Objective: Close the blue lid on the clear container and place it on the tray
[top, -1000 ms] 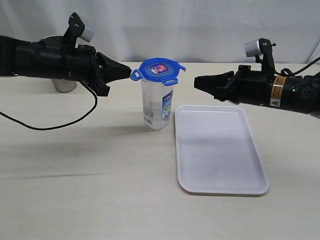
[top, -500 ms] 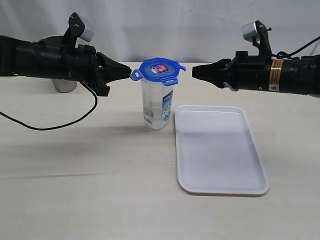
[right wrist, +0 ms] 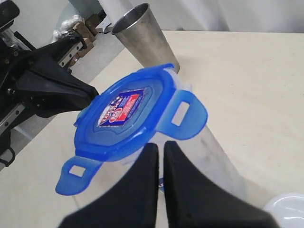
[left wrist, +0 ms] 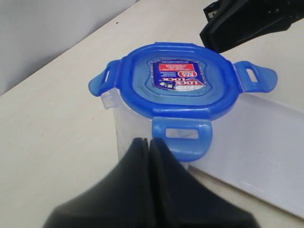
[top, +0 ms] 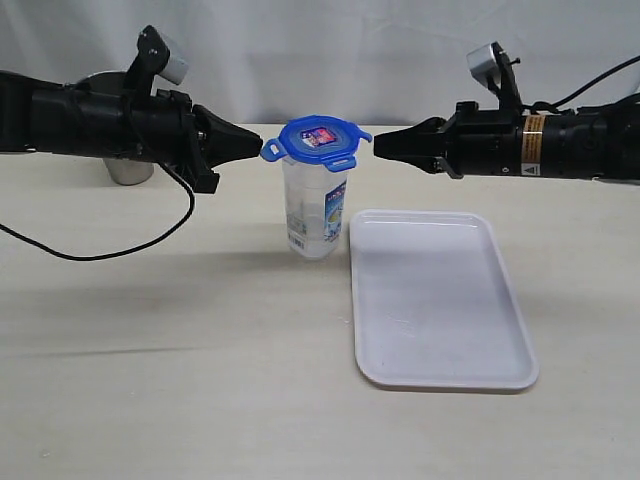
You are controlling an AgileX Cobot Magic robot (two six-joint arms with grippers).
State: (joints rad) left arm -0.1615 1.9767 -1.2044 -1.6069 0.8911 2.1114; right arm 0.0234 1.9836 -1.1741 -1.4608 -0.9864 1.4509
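Blue lid [top: 318,143] sits on the clear container [top: 316,215], flaps sticking out, on the worktop [top: 150,350] just beside the tray [top: 440,300]. Left fingers [top: 240,146] and right fingers [top: 400,148], closed and empty, flank the lid.

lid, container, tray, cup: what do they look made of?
Lid: blue plastic, glossy, flaps slightly translucent. Container: clear plastic; you can see straight through its wall. Tray: white plastic by the look, smooth with a soft sheen. Cup: metal, probably steel; grey brushed surface with reflections.
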